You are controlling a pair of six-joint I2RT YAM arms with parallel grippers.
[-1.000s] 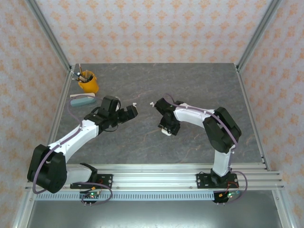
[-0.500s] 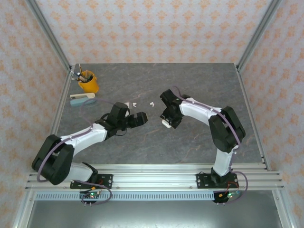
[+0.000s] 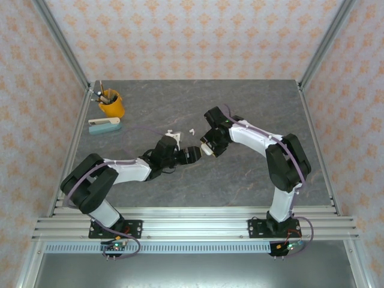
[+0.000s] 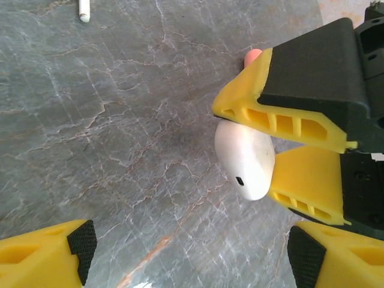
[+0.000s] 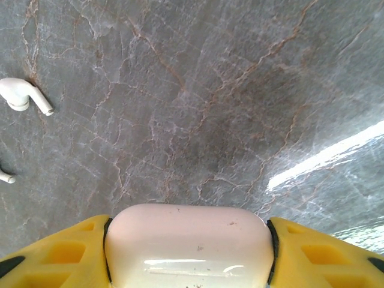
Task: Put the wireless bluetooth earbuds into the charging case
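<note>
here the right gripper clamps the white charging case; the left gripper stands wide apart.

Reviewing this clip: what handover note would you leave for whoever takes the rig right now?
Left gripper: open, empty, right beside the case.
Right gripper: shut on the white charging case, which looks closed.
Earbuds: a white earbud and a second white earbud lie loose on the table just beyond the grippers.
Done: case in hand.
Left: open the case, seat the earbuds; none visibly inserted.
</note>
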